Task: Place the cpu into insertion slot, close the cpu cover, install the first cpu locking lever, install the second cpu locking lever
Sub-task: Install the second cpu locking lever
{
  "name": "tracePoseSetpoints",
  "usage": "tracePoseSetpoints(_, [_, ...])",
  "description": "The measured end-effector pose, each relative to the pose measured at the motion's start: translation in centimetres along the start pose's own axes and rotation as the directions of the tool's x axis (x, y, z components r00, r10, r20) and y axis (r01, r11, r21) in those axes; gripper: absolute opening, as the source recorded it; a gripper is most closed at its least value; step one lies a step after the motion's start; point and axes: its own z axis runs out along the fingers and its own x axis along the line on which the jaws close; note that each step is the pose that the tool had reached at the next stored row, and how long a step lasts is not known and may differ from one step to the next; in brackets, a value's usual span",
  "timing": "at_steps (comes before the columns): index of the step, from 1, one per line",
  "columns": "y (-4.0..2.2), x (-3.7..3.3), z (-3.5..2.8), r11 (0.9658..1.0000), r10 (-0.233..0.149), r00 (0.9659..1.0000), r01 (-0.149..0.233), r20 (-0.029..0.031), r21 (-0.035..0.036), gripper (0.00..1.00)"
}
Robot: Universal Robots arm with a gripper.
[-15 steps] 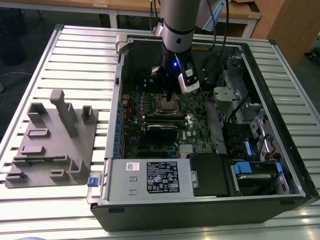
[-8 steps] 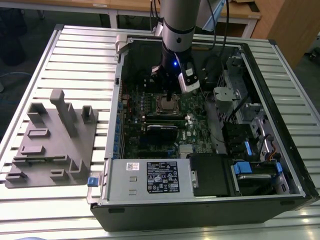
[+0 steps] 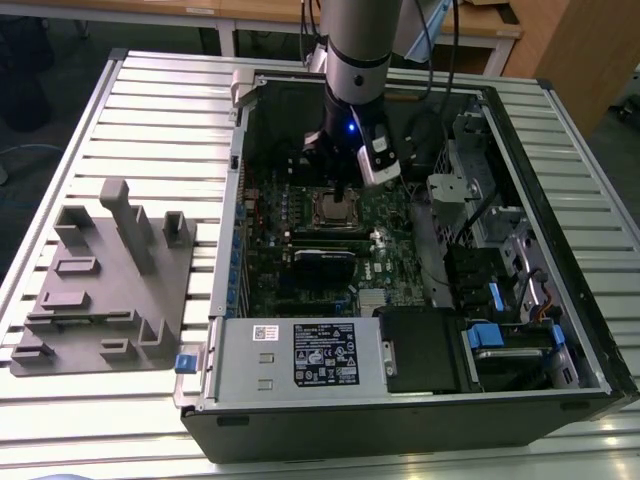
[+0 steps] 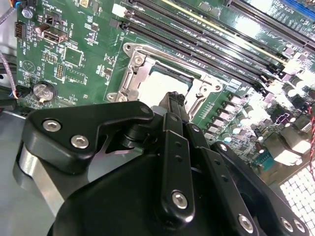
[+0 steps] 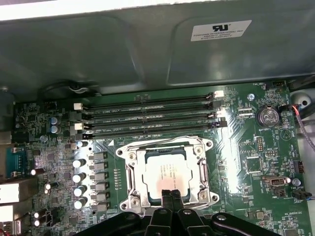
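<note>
The silvery-grey cpu (image 5: 165, 169) lies flat in the insertion slot (image 5: 203, 147) on the green board. The cpu cover (image 5: 134, 169), a silvery frame with a cut-out centre, lies down around the chip. My gripper (image 5: 171, 194) hovers just above the socket's near edge, its two black fingers pressed together with nothing between them. In the second wrist view the gripper (image 4: 174, 98) reaches over the cpu (image 4: 167, 81) and the cpu cover (image 4: 134, 78). In the exterior view the gripper (image 3: 345, 188) hangs inside the open case, right over the cpu (image 3: 333, 209).
Long black memory slots (image 5: 147, 113) run beside the socket, a row of capacitors (image 5: 78, 177) on another side. The case wall (image 5: 147, 49) rises close behind. A power supply (image 3: 300, 350) and drive bays (image 3: 500, 260) crowd the case. A grey fixture (image 3: 110, 270) sits on the slatted table.
</note>
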Motion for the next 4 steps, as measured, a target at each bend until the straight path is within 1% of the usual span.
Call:
tracePoseSetpoints(2, [0.02,-0.18,0.00,1.0000,0.000,1.0000,0.000,0.0000,0.0000,0.11])
tracePoseSetpoints(4, [0.02,-0.18,0.00,1.0000,0.000,1.0000,0.000,0.0000,0.0000,0.11])
